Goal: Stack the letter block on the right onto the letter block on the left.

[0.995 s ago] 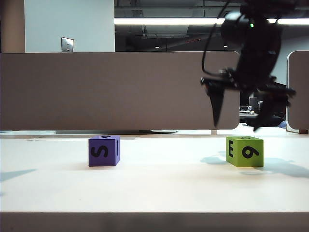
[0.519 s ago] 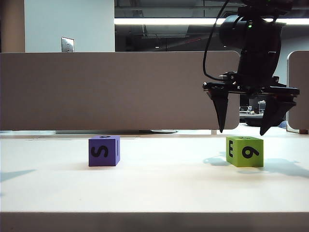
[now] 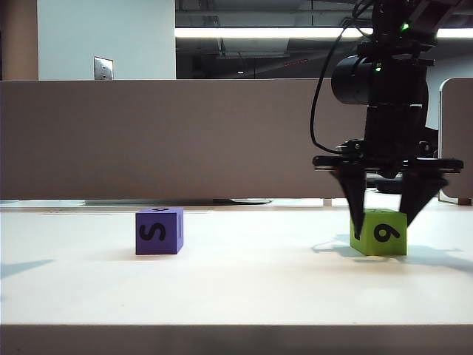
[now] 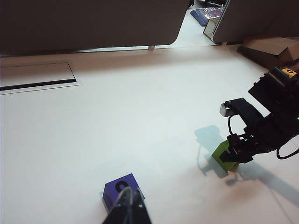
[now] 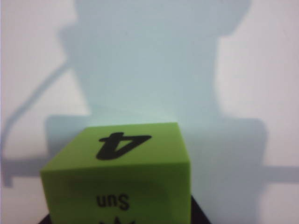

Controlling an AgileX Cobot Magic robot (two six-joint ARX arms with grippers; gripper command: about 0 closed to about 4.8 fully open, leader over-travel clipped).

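At the lower right of the exterior frame, the lime-green foam letter block point(image 3: 379, 231) sat on the pale white tabletop point(image 3: 244, 281), well apart from the purple foam letter block point(image 3: 158, 231) at lower left, which the task makes the base of the stack. The right gripper point(image 3: 385, 222) hung straight down over the green block, one black finger on each side of it, presumably so a squeeze would catch two opposite faces squarely. Its jaws stood apart around the block; whether the fingers already touched it could not be told, and the block rested on the table. In the left wrist view, the left gripper point(image 4: 128, 209) hovered above the purple block point(image 4: 122, 191), fingertips together and holding nothing, seemingly kept clear of the pick.
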